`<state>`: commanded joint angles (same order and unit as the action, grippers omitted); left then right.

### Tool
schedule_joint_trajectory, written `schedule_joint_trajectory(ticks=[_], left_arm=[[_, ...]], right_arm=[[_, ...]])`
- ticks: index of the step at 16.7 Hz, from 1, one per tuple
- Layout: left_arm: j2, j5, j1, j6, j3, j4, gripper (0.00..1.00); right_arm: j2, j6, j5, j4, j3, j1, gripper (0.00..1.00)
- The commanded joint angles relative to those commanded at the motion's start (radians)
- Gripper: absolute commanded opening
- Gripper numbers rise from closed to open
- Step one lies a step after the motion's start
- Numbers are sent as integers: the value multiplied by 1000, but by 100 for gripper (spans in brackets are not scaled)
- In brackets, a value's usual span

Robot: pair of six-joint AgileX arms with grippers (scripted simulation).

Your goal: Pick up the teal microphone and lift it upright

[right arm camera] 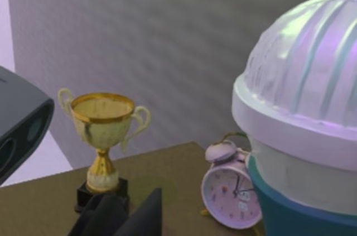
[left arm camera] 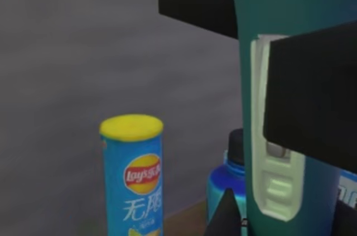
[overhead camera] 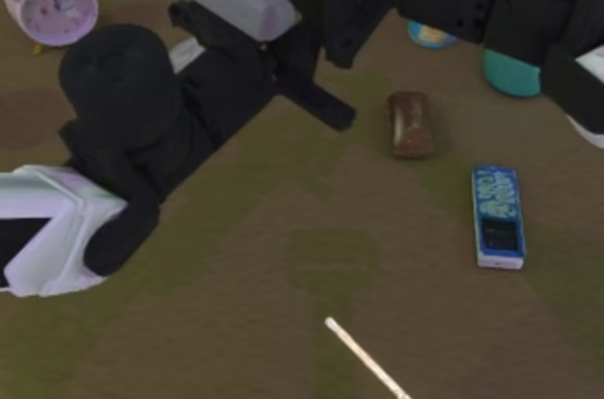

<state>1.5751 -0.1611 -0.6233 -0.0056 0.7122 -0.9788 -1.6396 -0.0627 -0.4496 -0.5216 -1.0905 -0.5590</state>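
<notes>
The teal microphone (left arm camera: 290, 107) stands upright off the table (overhead camera: 283, 305), its long axis vertical, white switch facing the left wrist camera and mesh head (right arm camera: 307, 80) on top. The left gripper (overhead camera: 316, 50), near the table's far edge, has its fingers (left arm camera: 312, 96) clamped on the teal handle. The right gripper (overhead camera: 566, 59) sits right by the left gripper; I cannot tell its finger state. A lidded chip can (left arm camera: 133, 174) stands closed nearby.
</notes>
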Motion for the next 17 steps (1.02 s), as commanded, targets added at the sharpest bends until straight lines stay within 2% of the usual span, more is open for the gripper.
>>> schedule_joint_trajectory(ticks=[3,16,17], left_arm=[[0,0,0,0,0,0,0],[0,0,0,0,0,0,0],[0,0,0,0,0,0,0]], right_arm=[[0,0,0,0,0,0,100],[0,0,0,0,0,0,2],[0,0,0,0,0,0,0]])
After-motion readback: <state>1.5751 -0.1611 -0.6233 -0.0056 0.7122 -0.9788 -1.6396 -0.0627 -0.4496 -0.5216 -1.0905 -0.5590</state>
